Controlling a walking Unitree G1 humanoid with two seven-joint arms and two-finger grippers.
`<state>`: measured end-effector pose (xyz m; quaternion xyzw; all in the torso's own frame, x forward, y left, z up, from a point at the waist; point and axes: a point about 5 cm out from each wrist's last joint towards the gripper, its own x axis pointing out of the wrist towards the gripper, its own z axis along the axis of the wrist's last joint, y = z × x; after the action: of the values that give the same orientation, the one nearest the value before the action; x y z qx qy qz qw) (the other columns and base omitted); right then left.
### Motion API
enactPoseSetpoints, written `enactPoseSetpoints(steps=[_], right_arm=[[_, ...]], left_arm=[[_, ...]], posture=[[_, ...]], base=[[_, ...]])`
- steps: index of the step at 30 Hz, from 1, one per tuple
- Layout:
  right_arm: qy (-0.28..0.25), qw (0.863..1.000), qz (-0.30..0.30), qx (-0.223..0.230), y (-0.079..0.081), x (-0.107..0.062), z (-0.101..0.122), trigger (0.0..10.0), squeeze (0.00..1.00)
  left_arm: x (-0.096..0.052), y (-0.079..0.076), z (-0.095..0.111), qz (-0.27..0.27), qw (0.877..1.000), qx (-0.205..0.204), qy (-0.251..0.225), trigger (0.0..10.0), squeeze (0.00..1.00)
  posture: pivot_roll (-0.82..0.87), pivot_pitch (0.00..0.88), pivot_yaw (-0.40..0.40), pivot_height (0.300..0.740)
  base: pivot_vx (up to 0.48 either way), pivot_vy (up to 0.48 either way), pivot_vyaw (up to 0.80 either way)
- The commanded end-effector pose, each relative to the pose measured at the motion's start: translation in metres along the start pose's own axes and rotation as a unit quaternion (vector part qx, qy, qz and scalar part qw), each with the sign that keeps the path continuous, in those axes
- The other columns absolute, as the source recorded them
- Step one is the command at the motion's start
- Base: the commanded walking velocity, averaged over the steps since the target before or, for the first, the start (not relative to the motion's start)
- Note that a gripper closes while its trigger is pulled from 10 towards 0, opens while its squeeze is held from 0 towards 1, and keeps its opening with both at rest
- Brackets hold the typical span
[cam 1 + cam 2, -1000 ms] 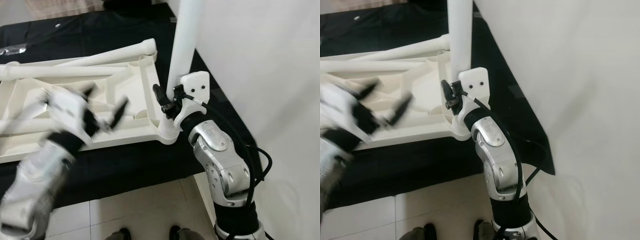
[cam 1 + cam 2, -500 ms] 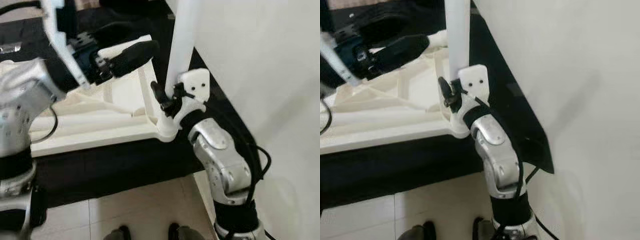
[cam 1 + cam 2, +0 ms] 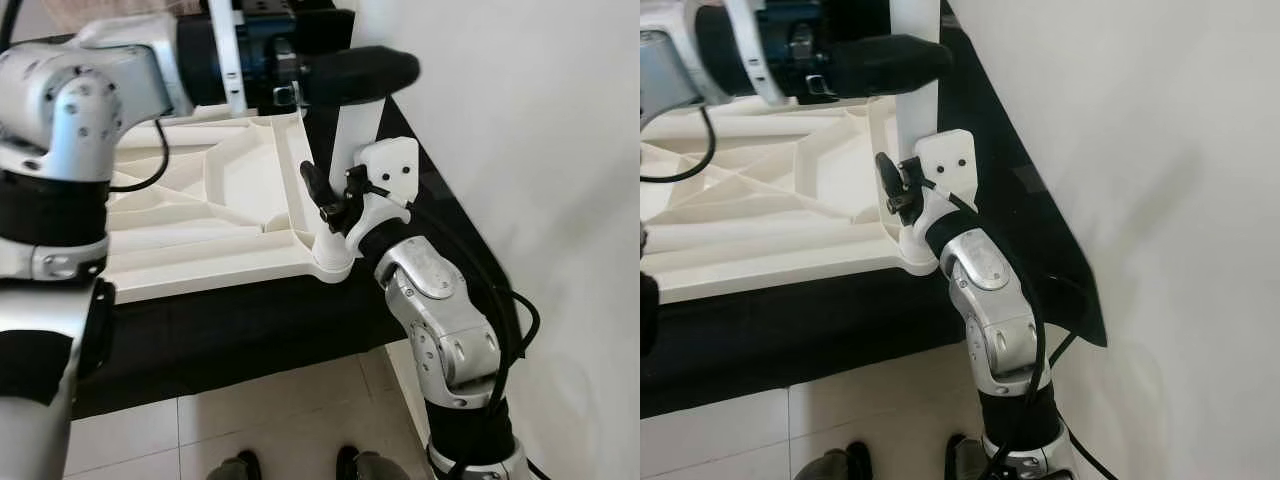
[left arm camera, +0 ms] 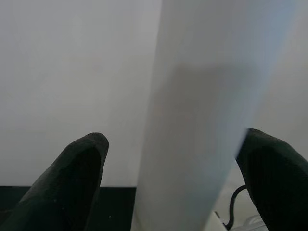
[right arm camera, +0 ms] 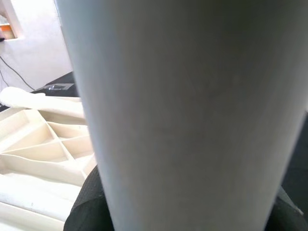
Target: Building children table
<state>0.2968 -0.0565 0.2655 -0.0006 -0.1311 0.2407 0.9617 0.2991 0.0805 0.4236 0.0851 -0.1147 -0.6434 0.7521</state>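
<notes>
A white children's table top (image 3: 215,170) lies upside down on a black-covered surface. One white table leg (image 3: 355,135) stands upright in the socket at its near right corner. My right gripper (image 3: 345,205) is shut on that leg just above the socket; the leg (image 5: 183,106) sits close in front of the right wrist camera. Higher up, my left gripper (image 3: 385,70) reaches in from the left and is open, with one black finger on each side of the leg (image 4: 202,120). One finger (image 4: 77,183) stands apart from the leg, while the other (image 4: 274,178) is at its edge.
The black cover (image 3: 230,330) ends at a near edge above the tiled floor (image 3: 250,420). A white wall (image 3: 520,150) rises close on the right. Another loose white leg (image 5: 29,98) lies across the table top's ribbed underside.
My left arm has swung up from low on the left to the upright leg, and its fingers now straddle it. My right gripper has kept its hold near the socket.
</notes>
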Motion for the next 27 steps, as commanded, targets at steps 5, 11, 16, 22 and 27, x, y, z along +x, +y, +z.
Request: enactPoseSetpoints(steps=[5, 11, 16, 22, 27], right_arm=[[0.038, 0.997, 0.043, 0.055, 0.019, 0.002, -0.018, 10.0, 0.00], [0.037, 0.997, 0.044, 0.056, 0.019, 0.003, -0.018, 10.0, 0.00], [0.037, 0.997, 0.046, 0.057, 0.015, 0.004, -0.016, 10.0, 0.00], [0.038, 0.997, 0.050, 0.048, 0.008, 0.005, -0.014, 10.0, 0.00], [0.038, 0.997, 0.051, 0.044, 0.004, 0.007, -0.013, 10.0, 0.00]], left_arm=[[0.014, 0.007, -0.003, 0.001, 1.000, 0.015, 0.018, 0.0, 0.00], [0.018, 0.010, 0.003, 0.013, 0.999, 0.031, 0.005, 0.0, 0.00], [0.016, 0.007, -0.006, 0.008, 0.999, 0.043, 0.009, 0.0, 0.00], [0.010, 0.002, -0.018, 0.007, 0.998, 0.054, 0.017, 0.0, 0.00], [0.008, 0.006, -0.019, 0.014, 0.998, 0.053, 0.015, 0.0, 0.00]], posture=[[0.02, 0.229, 0.037, 0.740], [0.02, 0.229, 0.037, 0.740], [0.01, 0.233, 0.033, 0.740], [0.01, 0.240, 0.026, 0.740], [0.01, 0.243, 0.020, 0.740]], base=[[0.000, 0.000, 0.00], [0.000, 0.000, 0.00], [0.000, 0.000, 0.00], [0.000, 0.000, 0.00], [0.000, 0.000, 0.00]])
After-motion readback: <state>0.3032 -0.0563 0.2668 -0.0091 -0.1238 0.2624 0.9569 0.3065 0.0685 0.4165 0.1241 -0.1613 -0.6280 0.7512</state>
